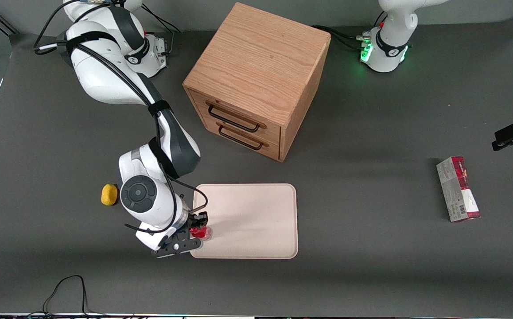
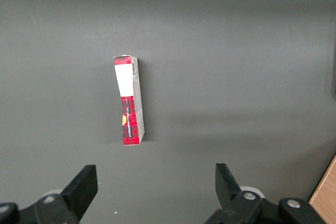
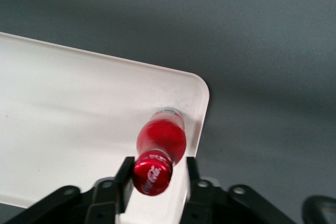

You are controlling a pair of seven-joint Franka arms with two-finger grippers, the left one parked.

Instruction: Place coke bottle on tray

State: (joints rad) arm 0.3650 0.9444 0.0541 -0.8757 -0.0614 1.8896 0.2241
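Observation:
The coke bottle [image 1: 205,232] stands on the cream tray [image 1: 256,221], in the tray's corner nearest the front camera at the working arm's end. In the right wrist view its red cap [image 3: 152,172] and red body [image 3: 161,137] rise from the tray [image 3: 79,129], close to the rounded rim. My right gripper [image 1: 197,231] hangs over that corner and straddles the cap [image 3: 158,170]. The jaws are open: one finger [image 3: 125,179] sits against the cap, and a gap shows between the cap and the other finger.
A wooden drawer cabinet [image 1: 256,79] stands farther from the front camera than the tray. A yellow lump [image 1: 109,194] lies beside the arm's wrist. A red-and-grey carton [image 1: 458,189] lies toward the parked arm's end, also in the left wrist view [image 2: 129,103].

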